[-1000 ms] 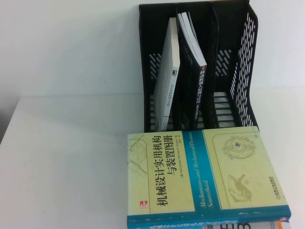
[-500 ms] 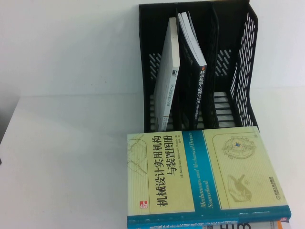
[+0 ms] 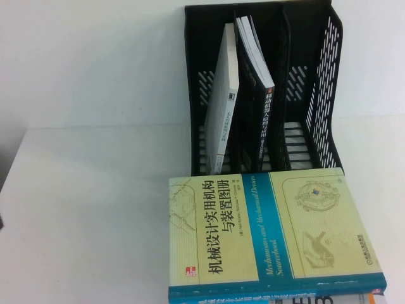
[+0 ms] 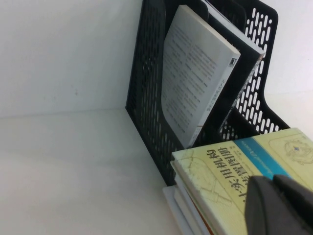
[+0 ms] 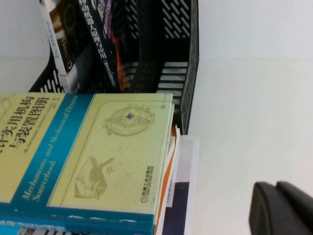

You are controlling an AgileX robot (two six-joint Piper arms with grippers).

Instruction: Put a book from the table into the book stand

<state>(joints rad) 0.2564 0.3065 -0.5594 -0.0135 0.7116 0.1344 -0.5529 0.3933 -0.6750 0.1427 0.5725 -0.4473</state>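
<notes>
The book (image 3: 262, 120), dark-covered with a dark spine, stands leaning in the middle slot of the black book stand (image 3: 323, 76) at the back of the white table (image 3: 88, 215). Its colourful cover (image 5: 105, 44) shows in the right wrist view. Neither gripper appears in the high view. My left gripper (image 4: 271, 182) is shut on nothing, in the air to the left of the book pile. My right gripper (image 5: 276, 188) is shut and empty above bare table, to the right of the book pile.
A white-grey thin book (image 3: 224, 107) leans in the stand's left slot beside the dark one. The yellow-and-teal hardcover (image 3: 272, 228) tops a pile of books right in front of the stand. Bare tabletop stretches to the left.
</notes>
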